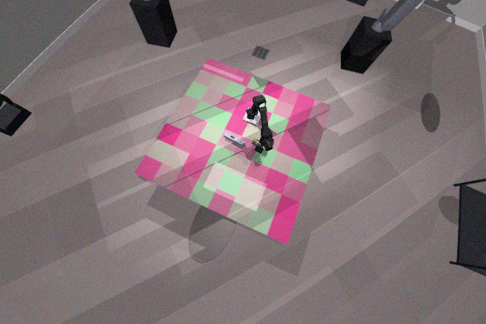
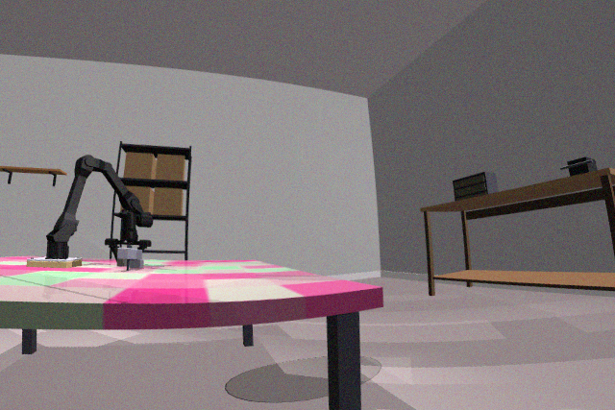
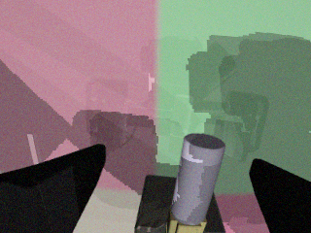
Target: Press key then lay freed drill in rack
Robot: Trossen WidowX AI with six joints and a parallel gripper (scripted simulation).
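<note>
A grey cylinder, which looks like the drill, stands upright in the wrist view. Its foot meets a yellow part beside a dark block. The key cannot be told apart for certain. My gripper is open, with one black finger on each side of the cylinder and a gap on both sides. A long pale grey block, likely the rack, lies on the table beside the gripper. The arm hides part of the holder in the top view.
The arm's base plate sits on the patchwork table, behind the work. Shadows of the arm fall across the table top near the gripper. A shelf with boxes and a wooden bench stand away from the table.
</note>
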